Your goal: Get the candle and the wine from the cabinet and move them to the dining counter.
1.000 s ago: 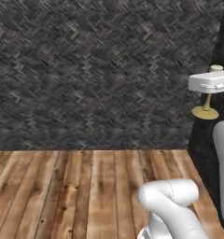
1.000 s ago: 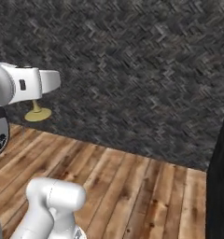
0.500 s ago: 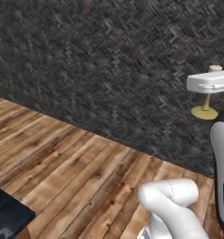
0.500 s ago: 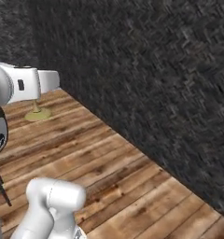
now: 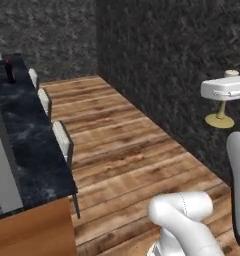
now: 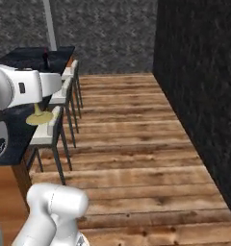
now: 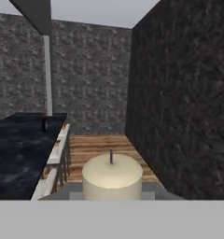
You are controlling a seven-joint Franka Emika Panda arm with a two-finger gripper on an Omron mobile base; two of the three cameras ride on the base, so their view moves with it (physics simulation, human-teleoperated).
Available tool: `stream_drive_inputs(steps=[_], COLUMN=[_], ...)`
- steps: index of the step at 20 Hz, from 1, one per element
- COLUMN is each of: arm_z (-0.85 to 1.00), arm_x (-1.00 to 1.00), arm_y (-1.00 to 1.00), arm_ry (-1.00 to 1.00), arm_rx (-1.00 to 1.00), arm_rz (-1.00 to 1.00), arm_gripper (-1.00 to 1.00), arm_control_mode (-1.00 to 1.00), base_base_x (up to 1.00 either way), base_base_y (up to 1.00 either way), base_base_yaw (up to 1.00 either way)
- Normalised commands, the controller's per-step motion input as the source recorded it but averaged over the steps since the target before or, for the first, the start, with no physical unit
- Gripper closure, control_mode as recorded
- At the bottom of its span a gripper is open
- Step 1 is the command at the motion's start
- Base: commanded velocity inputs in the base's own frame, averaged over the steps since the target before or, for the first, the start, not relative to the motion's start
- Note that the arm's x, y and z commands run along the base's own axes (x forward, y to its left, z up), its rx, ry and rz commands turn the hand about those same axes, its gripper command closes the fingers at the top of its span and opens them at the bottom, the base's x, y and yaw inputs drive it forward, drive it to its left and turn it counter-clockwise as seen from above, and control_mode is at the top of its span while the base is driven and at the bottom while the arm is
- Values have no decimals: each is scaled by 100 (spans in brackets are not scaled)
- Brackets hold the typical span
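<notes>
Left base view now shows the black marbled counter (image 5: 27,150) and stools (image 5: 63,140) at nine o'clock, where we earlier faced only wall and floor. Our fingers (image 5: 223,97) clamp the candle (image 5: 221,114), cream wax on a brass stem, held upright. The wine (image 5: 9,70) stands far back, blurry.

The candle (image 5: 221,106) stem is partly hidden; the jaws' grip is unseen.
</notes>
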Motion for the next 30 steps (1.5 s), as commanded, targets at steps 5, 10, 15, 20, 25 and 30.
stream_drive_inputs(steps=[5,10,15,20,25,30], arm_z=[0,0,0,0,0,0], arm_x=[0,0,0,0,0,0], arm_y=[0,0,0,0,0,0], arm_ry=[0,0,0,0,0,0], arm_rx=[0,0,0,0,0,0], arm_rz=[0,0,0,0,0,0], arm_gripper=[100,100,100,100,100,100], arm_control_mode=[100,100,100,100,100,100], base_base_x=[80,100,94,78,69,63], base_base_y=[-33,-48,-57,-58,-61,-60], base_base_yaw=[74,54,38,26,23,20])
